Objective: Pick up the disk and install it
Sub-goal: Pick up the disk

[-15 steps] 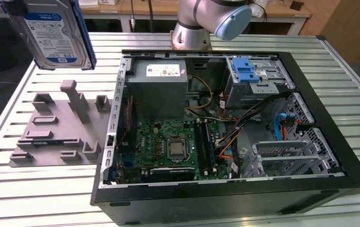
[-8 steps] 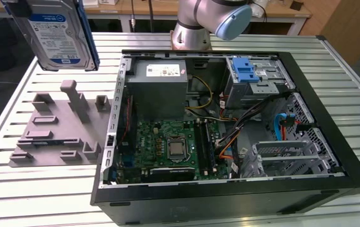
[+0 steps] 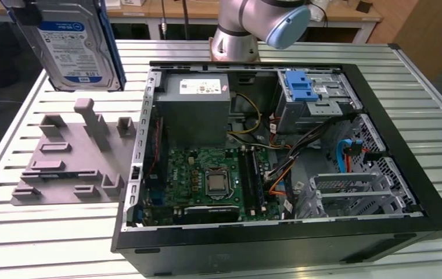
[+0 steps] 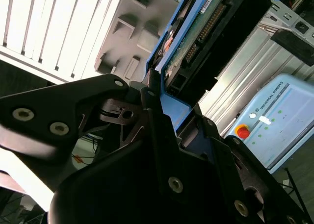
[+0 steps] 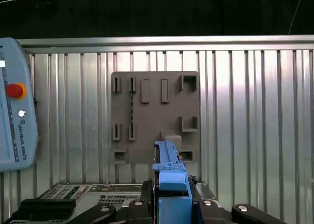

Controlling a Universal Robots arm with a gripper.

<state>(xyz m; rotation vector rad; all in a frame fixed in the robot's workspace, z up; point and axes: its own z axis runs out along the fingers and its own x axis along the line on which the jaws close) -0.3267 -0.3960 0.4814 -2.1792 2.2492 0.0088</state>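
Most likely a robotics lab or workshop: a slatted metal desk (image 3: 50, 244) carries an open computer case (image 3: 283, 238) and a grey fixture plate (image 3: 58, 174), a robot arm (image 3: 232, 40) stands on it, and a control pendant (image 5: 17, 131) with a red button (image 5: 14, 90) is beside it.

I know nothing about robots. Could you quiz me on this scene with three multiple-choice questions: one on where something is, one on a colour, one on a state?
1. Where is the disk?
A. Already in its slot
B. Up in the air over the grey holder plate
C. Flat on the table

2. What colour is the bracket round the disk?
A. Red
B. Blue
C. Yellow

3. The computer case is:
A. Open
B. Closed
C. Upside down

Answers:
1 B: in the exterior view it hangs above the plate, outside the case.
2 B: it is blue in both wrist views.
3 A: its circuit board lies in plain sight.
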